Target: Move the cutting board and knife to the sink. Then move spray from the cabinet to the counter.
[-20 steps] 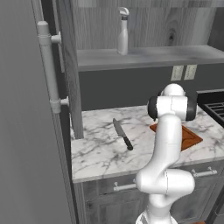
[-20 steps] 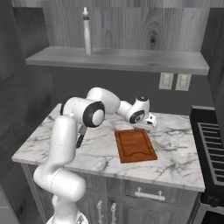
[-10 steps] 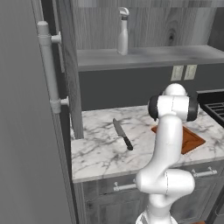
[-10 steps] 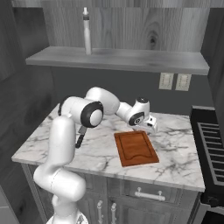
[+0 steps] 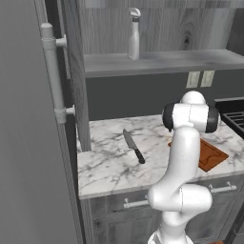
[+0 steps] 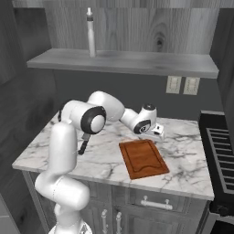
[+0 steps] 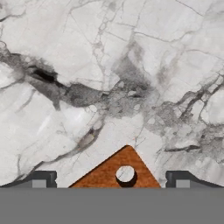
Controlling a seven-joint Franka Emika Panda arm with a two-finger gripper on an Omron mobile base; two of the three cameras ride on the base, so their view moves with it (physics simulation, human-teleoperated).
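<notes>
We hold the gripper (image 6: 158,133) wide open and down around the far corner of the cutting board (image 6: 144,158), pushing the board — its long axis runs toward us across the counter (image 6: 183,164).

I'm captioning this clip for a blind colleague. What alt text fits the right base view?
A white robot arm reaches over a marble counter, its open gripper down around the far corner of a wooden cutting board, pushing it. A knife lies behind the arm's elbow, and a spray bottle stands on the cabinet shelf above.
</notes>
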